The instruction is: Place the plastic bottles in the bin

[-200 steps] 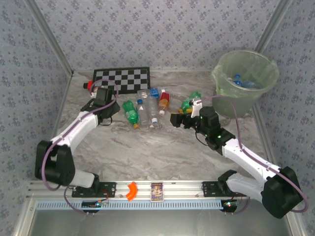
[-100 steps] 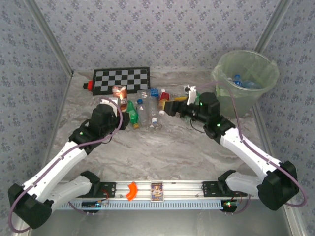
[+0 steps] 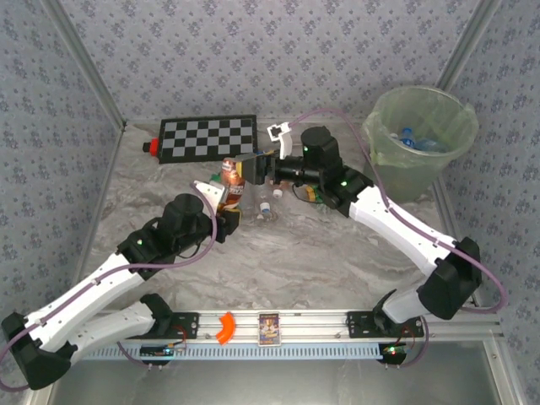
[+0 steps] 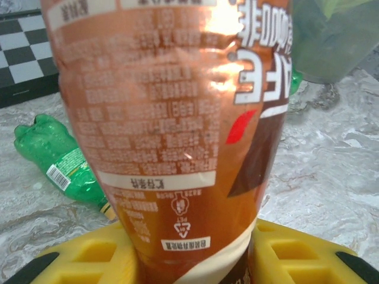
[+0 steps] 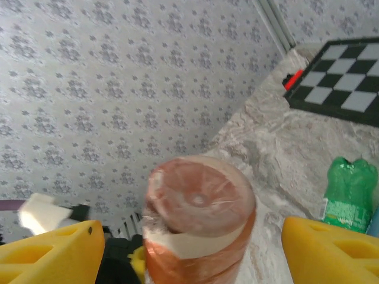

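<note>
- The left claw [image 3: 226, 213] pinches the lower end of an orange-brown plastic bottle [image 3: 229, 179] with a shiny printed wrap, lifting it clear of the grey marbled surface [image 3: 295, 261] in front of the black-and-white checkerboard mat [image 3: 208, 137].
- In the left wrist view, the claw's yellow pads [image 4: 89, 260] press in on both sides of the orange-brown plastic bottle [image 4: 172, 130], whose long axis runs straight up and away from the grip.
- The right claw [image 3: 253, 169] reaches in from the bin side with its jaws spread; in the right wrist view the bottle's rounded free end [image 5: 198, 204] sits between the yellow fingers [image 5: 331, 248], with a gap on each side.
- Judged from this, a handover is the step in hand, and it turns on the right claw [image 5: 195, 248] staying centred on that free end.
- The large round pale-green translucent bin [image 3: 422, 173] stands well apart at the far right, nearer the right arm.
- Clear blue-labelled bottles [image 3: 413, 139] already lie inside it.
- A green plastic bottle [image 4: 59, 160] lies on its side on the surface below, with more bottles near it.
</note>
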Robot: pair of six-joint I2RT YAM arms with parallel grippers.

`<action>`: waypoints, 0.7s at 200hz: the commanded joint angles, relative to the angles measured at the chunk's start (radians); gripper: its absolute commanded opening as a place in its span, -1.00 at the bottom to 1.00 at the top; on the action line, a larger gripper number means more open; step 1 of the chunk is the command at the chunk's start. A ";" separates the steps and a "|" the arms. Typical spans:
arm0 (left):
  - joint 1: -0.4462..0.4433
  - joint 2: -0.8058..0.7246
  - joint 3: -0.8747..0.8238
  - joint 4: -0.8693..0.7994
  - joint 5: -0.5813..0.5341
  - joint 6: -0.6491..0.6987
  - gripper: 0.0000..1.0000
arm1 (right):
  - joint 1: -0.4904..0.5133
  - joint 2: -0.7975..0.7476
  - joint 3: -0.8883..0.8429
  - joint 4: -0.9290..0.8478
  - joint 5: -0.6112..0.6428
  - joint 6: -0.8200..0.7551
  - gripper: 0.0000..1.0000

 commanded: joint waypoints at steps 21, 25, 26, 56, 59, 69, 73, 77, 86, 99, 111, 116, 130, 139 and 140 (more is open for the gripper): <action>-0.039 -0.010 0.014 -0.019 -0.006 0.040 -0.22 | 0.029 0.058 0.084 -0.076 0.000 0.016 0.60; -0.041 -0.010 0.014 -0.019 -0.006 0.041 -0.22 | 0.031 0.063 0.089 -0.082 0.002 0.014 0.60; -0.042 -0.009 0.013 -0.020 -0.006 0.041 -0.22 | 0.031 0.063 0.091 -0.084 0.002 0.012 0.60; -0.052 0.001 0.025 -0.031 -0.013 0.046 -0.23 | 0.042 0.093 0.120 -0.117 0.005 0.008 0.60; -0.052 0.001 0.024 -0.031 -0.013 0.046 -0.23 | 0.043 0.095 0.123 -0.118 0.006 0.009 0.60; -0.055 0.000 0.025 -0.033 -0.020 0.046 -0.23 | 0.049 0.103 0.132 -0.130 0.012 0.009 0.59; -0.056 0.001 0.025 -0.032 -0.021 0.046 -0.22 | 0.051 0.106 0.136 -0.138 0.014 0.009 0.58; -0.057 0.001 0.025 -0.033 -0.022 0.046 -0.22 | 0.053 0.106 0.143 -0.146 0.018 0.009 0.57; -0.057 0.001 0.026 -0.033 -0.026 0.046 -0.23 | 0.060 0.112 0.153 -0.165 0.032 0.003 0.50; -0.060 0.001 0.021 -0.024 -0.033 0.048 -0.23 | 0.071 0.113 0.165 -0.196 0.063 -0.019 0.41; -0.058 0.005 0.019 -0.023 -0.041 0.050 -0.23 | 0.075 0.113 0.170 -0.216 0.084 -0.029 0.36; -0.058 0.007 0.021 -0.025 -0.045 0.050 -0.23 | 0.076 0.113 0.170 -0.220 0.084 -0.030 0.36; -0.058 0.015 0.024 -0.032 -0.049 0.049 -0.23 | 0.077 0.112 0.161 -0.222 0.078 -0.029 0.37; -0.058 0.018 0.025 -0.033 -0.054 0.046 -0.23 | 0.080 0.111 0.156 -0.220 0.072 -0.030 0.44; -0.058 0.019 0.025 -0.033 -0.054 0.046 -0.23 | 0.080 0.111 0.156 -0.220 0.073 -0.030 0.44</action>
